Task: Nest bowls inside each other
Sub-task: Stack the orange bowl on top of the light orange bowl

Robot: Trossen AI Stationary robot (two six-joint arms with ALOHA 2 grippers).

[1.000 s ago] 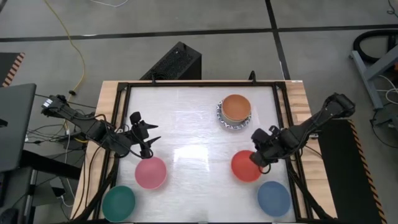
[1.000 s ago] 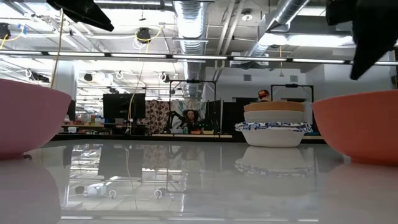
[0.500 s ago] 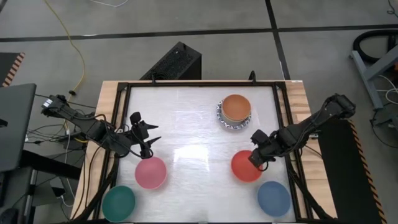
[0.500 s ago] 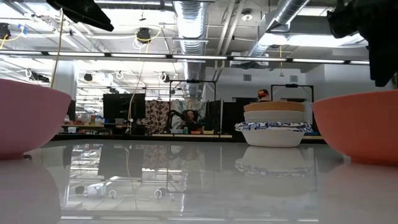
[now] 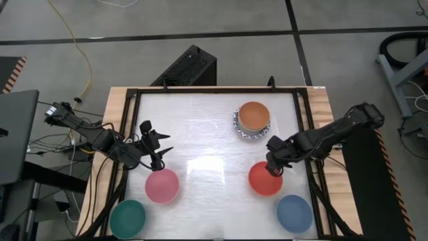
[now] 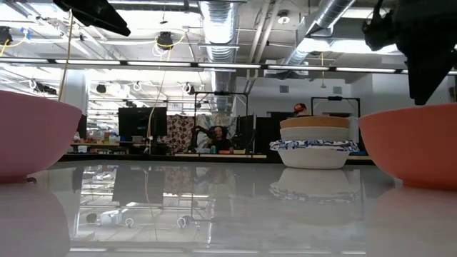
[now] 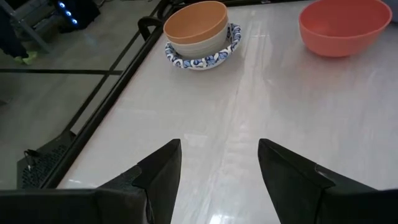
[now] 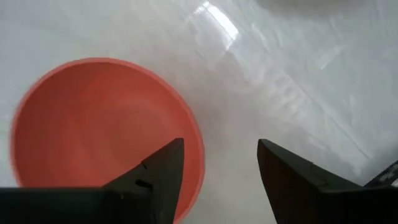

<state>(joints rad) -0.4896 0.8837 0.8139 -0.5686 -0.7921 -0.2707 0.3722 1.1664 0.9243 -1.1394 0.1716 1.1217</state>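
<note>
1. High view: a red bowl sits lower right on the counter; pink bowl, green bowl and blue bowl lie along the bottom, and an orange-topped stack upper centre.
2. Low view: the stack's blue-patterned bottom bowl shows.
3. Left wrist view: the left gripper has its jaws spread over bare counter.
4. Right wrist view: the right gripper has its jaws spread astride the red bowl's rim.

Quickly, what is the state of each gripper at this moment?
Left gripper: open, holding nothing, above the table beside the pink bowl.
Right gripper: open, holding nothing, at the rim of the red bowl.
</note>
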